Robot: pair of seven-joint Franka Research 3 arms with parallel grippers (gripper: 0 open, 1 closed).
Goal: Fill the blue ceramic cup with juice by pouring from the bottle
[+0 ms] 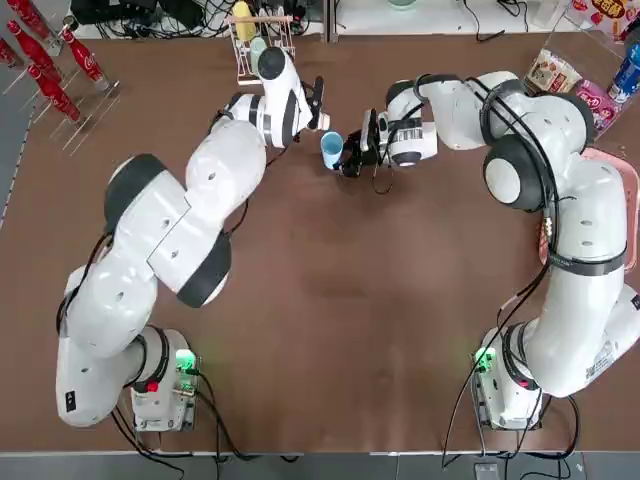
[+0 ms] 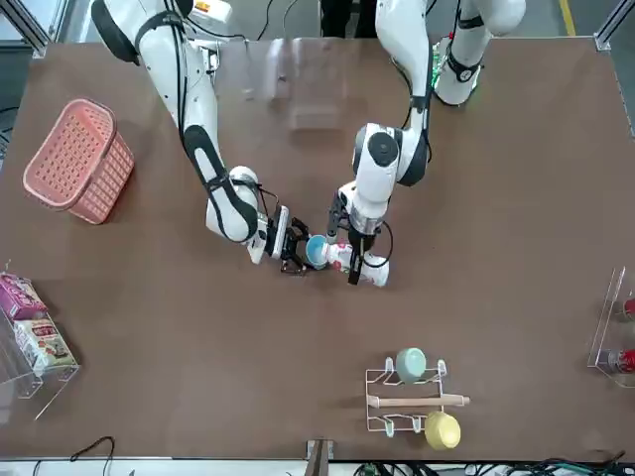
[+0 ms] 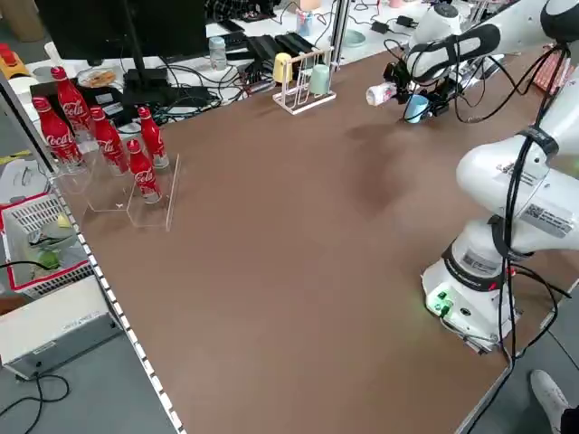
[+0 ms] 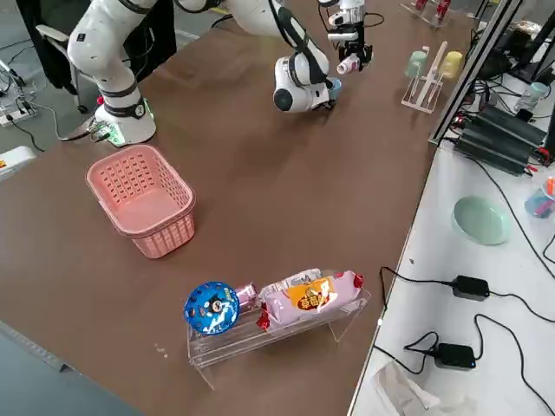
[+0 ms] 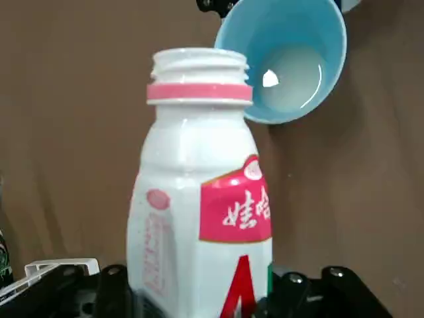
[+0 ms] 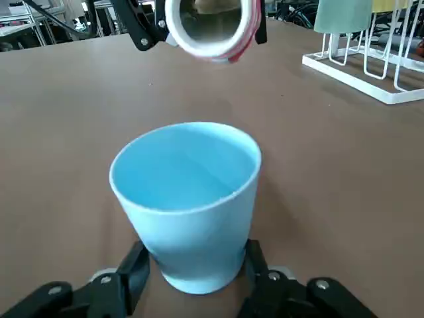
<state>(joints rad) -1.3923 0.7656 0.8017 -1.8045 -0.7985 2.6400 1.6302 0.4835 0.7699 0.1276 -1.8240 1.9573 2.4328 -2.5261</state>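
Brown bench [image 1: 320, 330] is carrying the whole scene, with both arms meeting near its far middle. Left gripper [image 5: 199, 305] is clamping the bottle [image 5: 199, 199] low on its body, fingers closed on it; the bottle is lying tipped to nearly level above the bench, uncapped, its open mouth pointing at the cup [image 6: 189, 199] and hanging just above and beside the cup's rim. Right gripper [image 6: 192, 285] is squeezing the base of the cup between its two fingers, holding it upright just right of the bottle's mouth in the top view. Inside, the cup is looking pale, and whether any juice is in it cannot be told. At the far edge a white wire rack [image 1: 262, 45] with a green and a yellow cup is standing near the arms. Off at the right edge a pink basket [image 4: 143, 199] is sitting well apart, and red cola bottles [image 3: 109, 140] are standing at the far left corner.
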